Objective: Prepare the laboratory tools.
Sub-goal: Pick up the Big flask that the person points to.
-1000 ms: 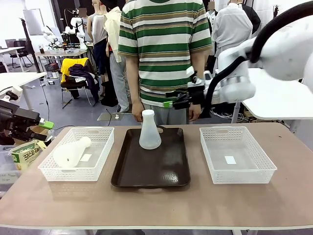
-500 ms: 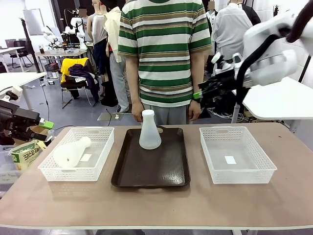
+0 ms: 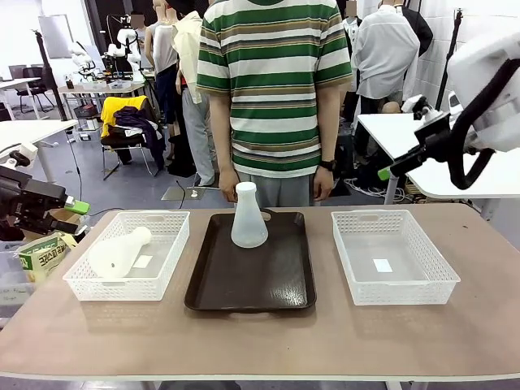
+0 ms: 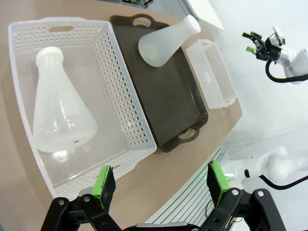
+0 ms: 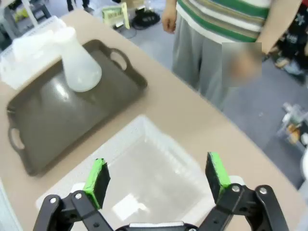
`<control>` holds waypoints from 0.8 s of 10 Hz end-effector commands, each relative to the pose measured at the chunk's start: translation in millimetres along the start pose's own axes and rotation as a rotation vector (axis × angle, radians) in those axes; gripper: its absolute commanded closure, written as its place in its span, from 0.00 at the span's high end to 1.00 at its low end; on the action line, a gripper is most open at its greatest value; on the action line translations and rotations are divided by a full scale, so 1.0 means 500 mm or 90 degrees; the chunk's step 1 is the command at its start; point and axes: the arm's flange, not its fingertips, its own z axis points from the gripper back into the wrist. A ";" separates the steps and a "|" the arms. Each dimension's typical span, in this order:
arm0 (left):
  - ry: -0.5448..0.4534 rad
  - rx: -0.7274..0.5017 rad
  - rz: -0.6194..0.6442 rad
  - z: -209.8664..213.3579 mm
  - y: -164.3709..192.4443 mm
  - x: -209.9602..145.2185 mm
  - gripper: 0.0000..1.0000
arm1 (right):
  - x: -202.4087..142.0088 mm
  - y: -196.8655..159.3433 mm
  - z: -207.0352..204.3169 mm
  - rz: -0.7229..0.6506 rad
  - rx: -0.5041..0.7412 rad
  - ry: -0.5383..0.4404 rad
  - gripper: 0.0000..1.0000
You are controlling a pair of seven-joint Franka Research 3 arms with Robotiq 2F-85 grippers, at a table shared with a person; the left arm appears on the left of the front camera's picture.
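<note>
At the left, our left gripper [image 4: 160, 182] hangs above the near left end of the surface [image 3: 260, 341], jaws spread wide with nothing between them. Just below and beyond it sits the left mesh basket [image 3: 122, 288], and in it one flask [image 3: 118, 253] lies on its side, neck toward the far right corner of the basket.

In the middle is the dark tray [image 3: 252, 280]. The second flask [image 3: 248, 219] stands upright on its far end, neck up. A person [image 3: 272, 89] stands behind the tray with arms hanging, touching nothing.

To the right, the right mesh basket [image 3: 406, 292] holds only a small white label. Our right gripper [image 5: 156, 178] is raised high over the far right side, looking down into that basket, its jaws also wide and empty.

We judge that one flask is in place and the other remains to be fetched, while our left arm stands still and our right arm draws back to the right. The next move probably falls to our left arm: descend into the basket, close the jaws across the narrow neck or the taper, lift clear of the basket wall, then turn the flask upright beside its twin on the tray.
</note>
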 end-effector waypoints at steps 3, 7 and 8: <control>-0.009 -0.012 -0.004 0.000 0.002 0.000 1.00 | -0.022 0.010 -0.004 -0.032 0.080 0.009 1.00; -0.009 -0.012 -0.004 0.000 0.002 0.000 1.00 | -0.026 0.019 -0.014 -0.026 0.075 0.001 1.00; -0.009 -0.012 -0.004 0.000 0.002 0.000 1.00 | -0.026 0.019 -0.014 -0.026 0.075 0.001 1.00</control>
